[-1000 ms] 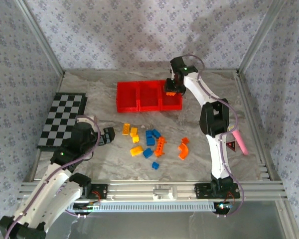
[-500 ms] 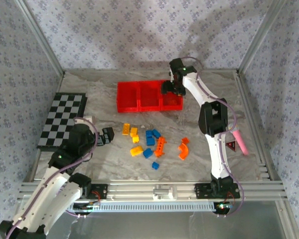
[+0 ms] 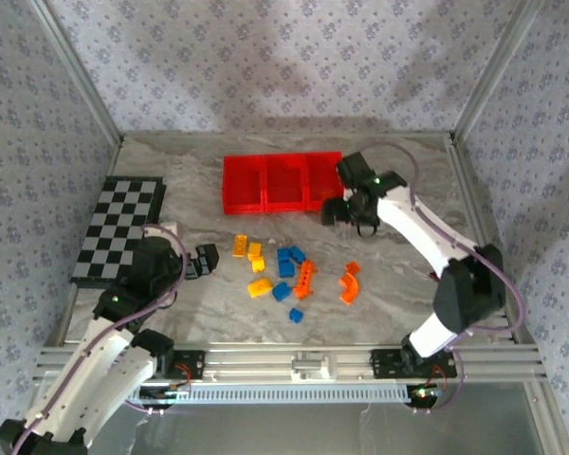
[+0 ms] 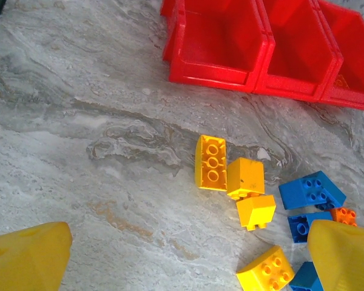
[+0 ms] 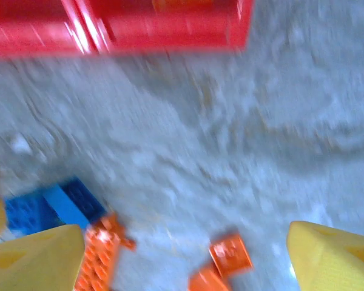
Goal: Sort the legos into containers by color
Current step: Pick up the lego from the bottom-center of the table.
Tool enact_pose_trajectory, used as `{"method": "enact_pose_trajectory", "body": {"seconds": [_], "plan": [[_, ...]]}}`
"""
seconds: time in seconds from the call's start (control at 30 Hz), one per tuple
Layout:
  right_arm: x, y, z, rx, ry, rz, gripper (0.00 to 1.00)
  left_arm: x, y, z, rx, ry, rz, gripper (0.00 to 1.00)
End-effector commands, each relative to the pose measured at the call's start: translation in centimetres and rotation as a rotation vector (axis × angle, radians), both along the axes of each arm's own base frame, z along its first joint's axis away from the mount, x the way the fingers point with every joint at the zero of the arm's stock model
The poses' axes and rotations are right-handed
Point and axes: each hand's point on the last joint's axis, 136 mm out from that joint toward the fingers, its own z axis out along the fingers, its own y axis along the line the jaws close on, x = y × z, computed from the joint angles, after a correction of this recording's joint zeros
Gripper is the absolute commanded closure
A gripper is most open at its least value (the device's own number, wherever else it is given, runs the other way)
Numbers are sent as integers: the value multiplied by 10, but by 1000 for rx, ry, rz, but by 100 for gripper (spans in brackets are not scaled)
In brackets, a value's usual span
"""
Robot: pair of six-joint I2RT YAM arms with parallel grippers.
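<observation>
The legos lie loose on the marble table in front of the three joined red bins (image 3: 284,183): yellow ones (image 3: 256,251), blue ones (image 3: 289,258) and orange ones (image 3: 349,284). My left gripper (image 3: 204,261) is open just left of the pile. Between its fingertips (image 4: 182,267) is bare table, with yellow bricks (image 4: 210,162) and blue bricks (image 4: 311,191) ahead and to the right. My right gripper (image 3: 344,212) hangs open in front of the right bin. Its blurred wrist view shows the gripper (image 5: 185,260) empty above two orange bricks (image 5: 230,254). An orange piece (image 4: 346,79) lies in the right bin.
A black-and-white checkered board (image 3: 119,227) lies at the left edge of the table. Metal frame posts and patterned walls close in the back and sides. A pink object (image 3: 455,267) lies on the table beneath the right arm.
My right arm swung from above the right bin back toward the orange bricks; the orange piece at its fingers is gone. The left arm barely moved.
</observation>
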Motion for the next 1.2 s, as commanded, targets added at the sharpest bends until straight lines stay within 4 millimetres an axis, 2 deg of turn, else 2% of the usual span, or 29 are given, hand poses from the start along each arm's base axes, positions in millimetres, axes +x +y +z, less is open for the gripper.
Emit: {"method": "enact_pose_trajectory", "body": {"seconds": [0.0, 0.13, 0.3, 0.57, 0.9, 1.17], "plan": [[-49, -14, -26, -80, 85, -51, 10, 2, -9, 2, -29, -13, -29, 0], [-96, -18, -51, -117, 158, -50, 10, 4, -11, -2, -26, 0, -40, 0], [-127, -21, -75, -55, 238, -90, 21, 4, -13, -3, -29, 6, -46, 0], [-123, -39, -87, -26, 235, -150, 44, 1, -10, 0, -32, -3, -33, 0], [-107, -34, -106, -22, 234, -124, 57, -1, -7, -1, -33, 3, -18, 0], [-114, -44, -121, -84, 265, -115, 63, -1, -6, -1, -33, 5, -17, 0]]}}
